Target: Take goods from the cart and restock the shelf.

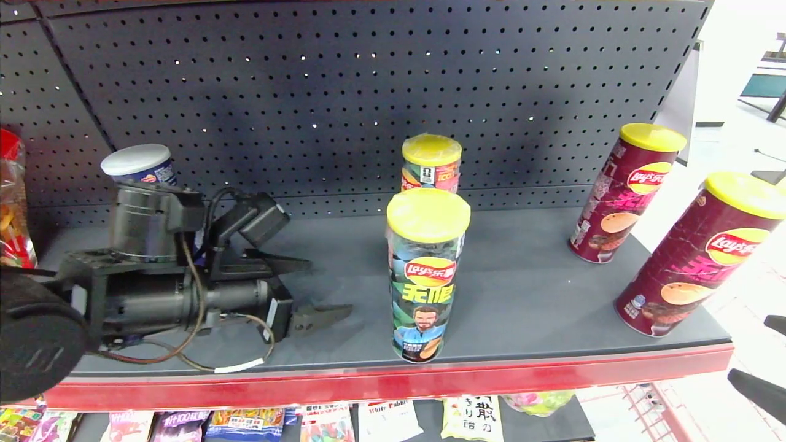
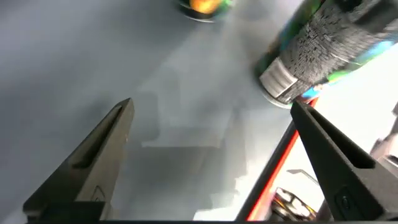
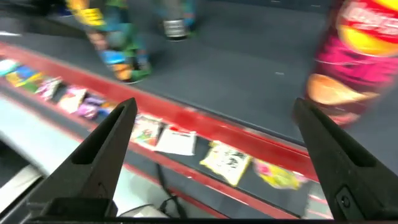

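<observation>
While the left claw point(image 1: 325, 288) lies low over the shelf point(image 1: 528, 294) with its jaws wide and empty, the green chip can point(image 1: 427, 276) stands upright just beside it, near the red front lip point(image 1: 393, 377). Any sideways sweep from that arm could tip this tall can over the lip. The right claw point(image 3: 214, 104), also spread wide and holding nothing, seems to hang off the shelf front near the maroon can point(image 1: 700, 255) at the corner; a careless lift there could knock it off.
</observation>
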Available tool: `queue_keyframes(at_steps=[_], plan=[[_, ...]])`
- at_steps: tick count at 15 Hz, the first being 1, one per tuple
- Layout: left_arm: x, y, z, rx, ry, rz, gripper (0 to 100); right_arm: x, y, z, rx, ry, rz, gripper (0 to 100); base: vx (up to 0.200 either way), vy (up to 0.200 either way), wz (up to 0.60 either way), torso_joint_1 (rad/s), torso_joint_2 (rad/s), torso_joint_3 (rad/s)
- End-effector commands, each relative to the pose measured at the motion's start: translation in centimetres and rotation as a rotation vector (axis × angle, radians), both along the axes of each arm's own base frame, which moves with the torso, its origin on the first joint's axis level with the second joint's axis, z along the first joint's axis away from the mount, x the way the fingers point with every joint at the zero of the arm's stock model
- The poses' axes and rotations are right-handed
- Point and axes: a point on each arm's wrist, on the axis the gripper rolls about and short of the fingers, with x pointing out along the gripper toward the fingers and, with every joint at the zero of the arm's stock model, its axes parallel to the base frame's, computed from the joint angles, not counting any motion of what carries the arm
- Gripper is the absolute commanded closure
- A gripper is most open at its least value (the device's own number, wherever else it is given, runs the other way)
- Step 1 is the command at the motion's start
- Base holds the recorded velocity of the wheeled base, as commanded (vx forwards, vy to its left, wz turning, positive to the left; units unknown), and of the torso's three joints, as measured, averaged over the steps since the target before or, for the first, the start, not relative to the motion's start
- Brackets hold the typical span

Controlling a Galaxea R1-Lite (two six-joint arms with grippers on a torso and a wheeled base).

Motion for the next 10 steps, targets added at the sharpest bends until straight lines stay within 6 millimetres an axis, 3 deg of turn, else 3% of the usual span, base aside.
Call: queue_keyframes(at_steps=[1, 2, 4, 7, 10], plan=[[-5.3, 5.3, 5.1, -0.01, -0.176, 0.218, 0, 0.3, -0.5, -0.1, -0.019, -0.001, -0.104, 0, 0.0, 0.0, 0.0, 0.0, 0.0, 0.0], [-8.7, 7.3, 6.2, 0.031, -0.189, 0.328, 0, 0.1, -0.9, -0.4, -0.036, 0.002, -0.197, 0, 0.0, 0.0, 0.0, 0.0, 0.0, 0.0], [-15.9, 9.4, 6.3, 0.074, -0.144, 0.413, 0, -0.5, -1.7, -1.2, -0.093, -0.014, -0.393, 0, 0.0, 0.0, 0.0, 0.0, 0.0, 0.0], [-25.4, 11.2, 2.5, 0.05, -0.138, 0.56, 0, -2.3, -2.1, -1.7, -0.067, -0.074, -0.493, 0, 0.0, 0.0, 0.0, 0.0, 0.0, 0.0], [-28.9, 11.9, -0.2, 0.05, -0.159, 0.771, 0, -3.6, -2.1, -2.7, -0.077, -0.039, -0.517, 0, 0.0, 0.0, 0.0, 0.0, 0.0, 0.0]])
